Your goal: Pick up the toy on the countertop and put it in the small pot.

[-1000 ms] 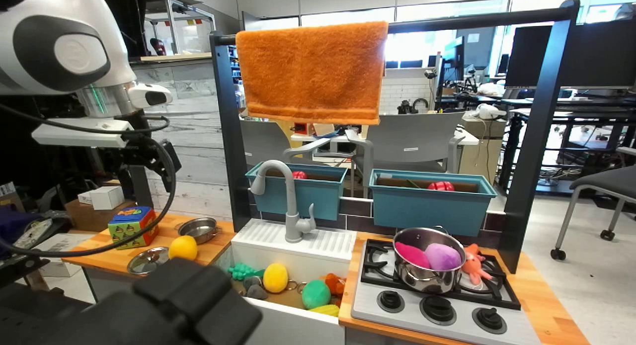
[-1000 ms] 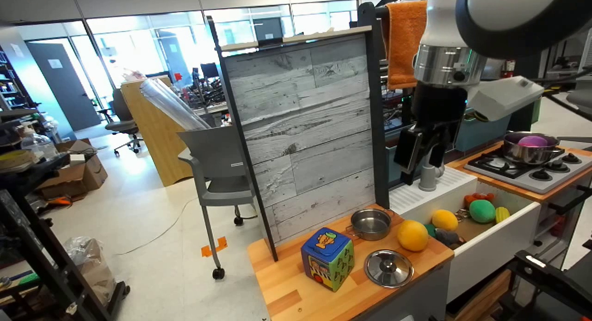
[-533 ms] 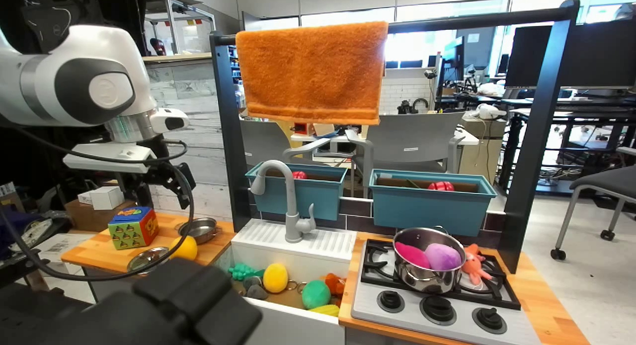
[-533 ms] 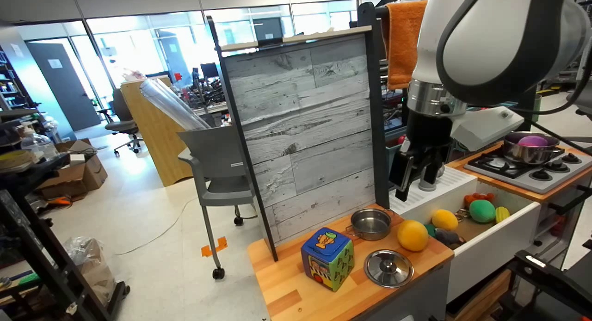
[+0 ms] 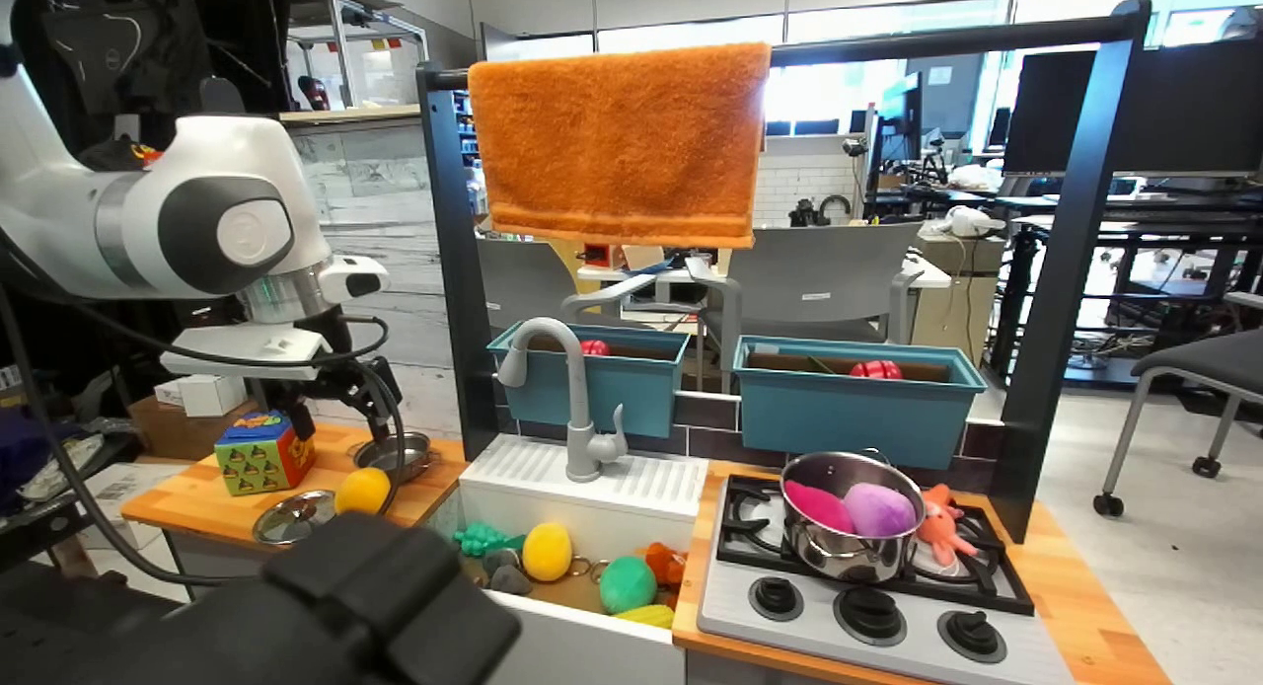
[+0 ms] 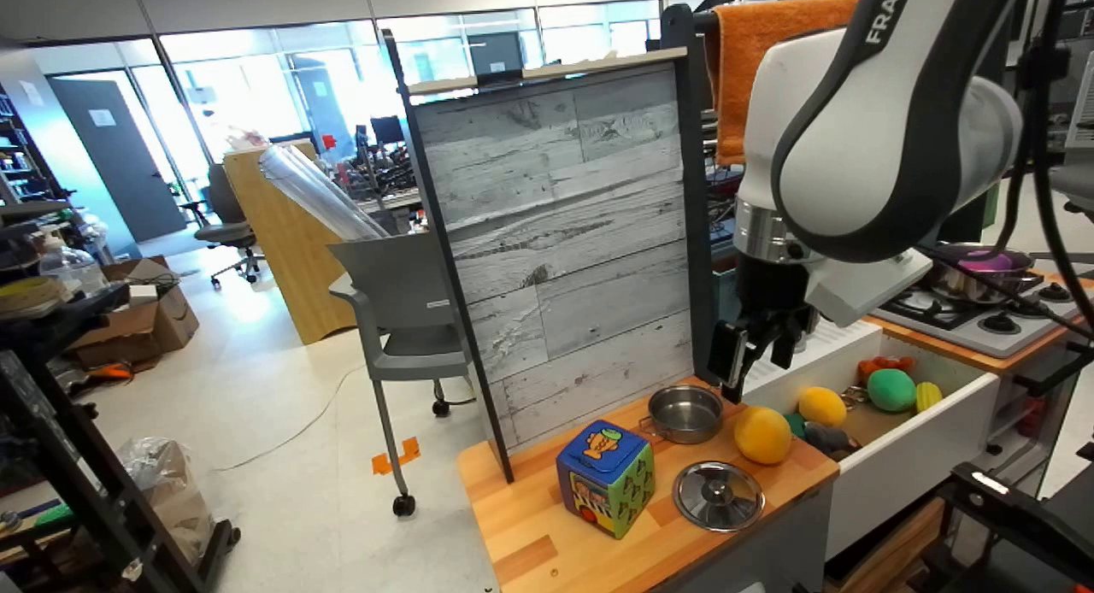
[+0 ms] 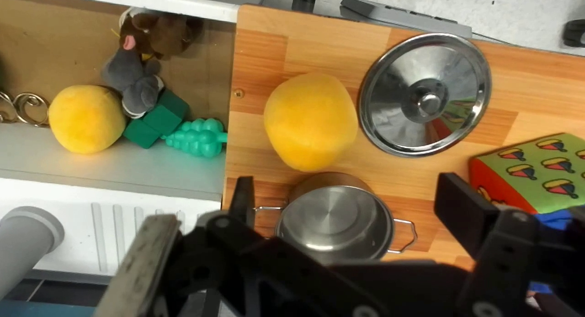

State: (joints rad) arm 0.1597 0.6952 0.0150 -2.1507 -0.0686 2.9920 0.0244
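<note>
The toy, yellow-orange and rounded, rests on the wooden countertop in both exterior views and in the wrist view. The small pot, shallow silvery metal with wire handles, stands close beside it and also shows in the wrist view; nothing is in it. In an exterior view the pot is partly covered by a finger and a cable. My gripper is open and empty above the countertop, also seen in an exterior view. In the wrist view its fingers spread either side of the pot.
A metal lid lies beside the toy. A multicoloured cube stands on the same countertop. A sink with several toys adjoins it, with a grey faucet. A grey wood panel rises behind the countertop.
The arm has come down, bringing the open gripper lower toward the countertop. It has also shifted right in one exterior view and slightly left in another. The toy and small pot have not moved.
</note>
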